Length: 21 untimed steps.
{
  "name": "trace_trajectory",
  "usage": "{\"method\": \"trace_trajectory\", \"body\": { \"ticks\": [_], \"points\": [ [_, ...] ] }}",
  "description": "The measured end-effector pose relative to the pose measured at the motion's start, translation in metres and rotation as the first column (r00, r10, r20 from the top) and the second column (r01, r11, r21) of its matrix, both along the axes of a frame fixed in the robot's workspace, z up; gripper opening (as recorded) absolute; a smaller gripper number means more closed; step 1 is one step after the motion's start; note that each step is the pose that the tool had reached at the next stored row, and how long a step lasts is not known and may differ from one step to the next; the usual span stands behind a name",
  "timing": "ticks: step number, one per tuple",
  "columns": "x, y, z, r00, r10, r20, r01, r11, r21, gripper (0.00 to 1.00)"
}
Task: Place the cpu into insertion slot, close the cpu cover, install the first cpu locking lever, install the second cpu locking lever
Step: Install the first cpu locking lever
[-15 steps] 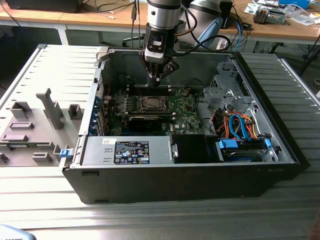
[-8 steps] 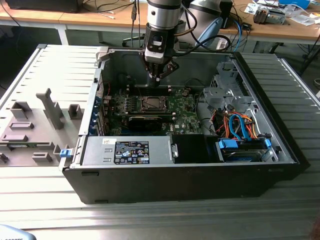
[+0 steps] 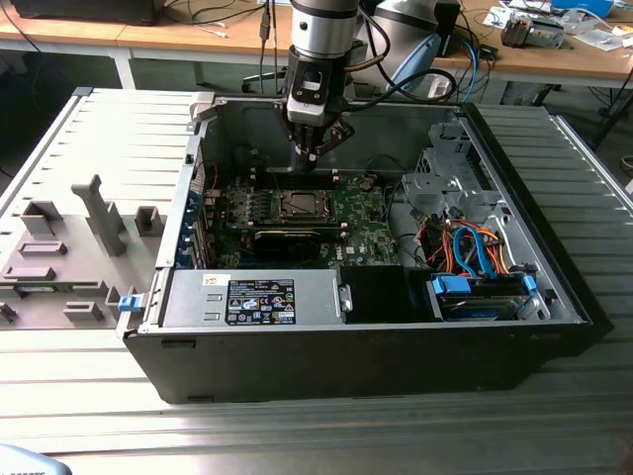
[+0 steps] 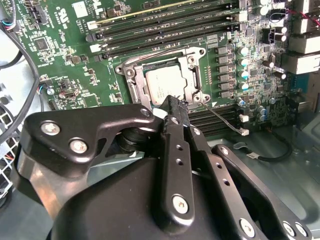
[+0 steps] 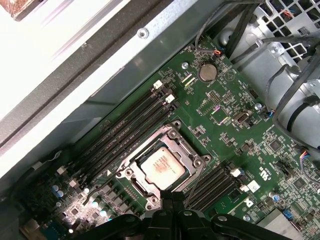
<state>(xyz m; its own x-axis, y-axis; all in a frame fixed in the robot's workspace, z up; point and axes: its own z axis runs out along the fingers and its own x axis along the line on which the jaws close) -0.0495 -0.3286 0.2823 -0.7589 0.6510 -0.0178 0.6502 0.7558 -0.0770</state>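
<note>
The cpu [image 5: 161, 167] lies seated in the insertion slot [image 5: 176, 132] on the green motherboard [image 5: 235, 145], its pale metal top showing through the window of the cpu cover [image 5: 184, 148], which looks to be lying flat over it — though whether it is fully down I cannot tell. The gripper [image 4: 172, 107] hangs just above the socket's edge with its fingertips drawn together on nothing, the tips close beside a thin wire locking lever [image 4: 222, 119] that stands out from the socket corner, apparently not yet latched. The risk, as I judge it, lies in that lever: it is thin and springy, so a closed tip pressing on it off-centre could slip away and strike the memory slots [image 4: 165, 30] or the row of capacitors [image 4: 244, 62] beside the socket; and if the cover is not seated squarely, forcing the lever down could load the chip unevenly on its contacts. In the exterior view the open computer case [image 3: 366, 346] lies on its side on a ribbed metal bench [image 3: 297, 435], with a grey fixture tray [image 3: 79, 247] on that view's left — and behind it wooden desks [image 3: 178, 35] strewn with cables. Inside the case the walls, the drive cage [image 3: 450, 183] and bundles of orange and blue cables [image 3: 475, 252] leave the arm little room.
</note>
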Motion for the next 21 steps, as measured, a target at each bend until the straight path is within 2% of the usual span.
{"method": "trace_trajectory", "body": {
  "ticks": [21],
  "points": [
    [0.0,0.0,0.0,0.9999,0.012,0.0,-0.012,0.9999,-0.0001,0.11]
  ]
}}
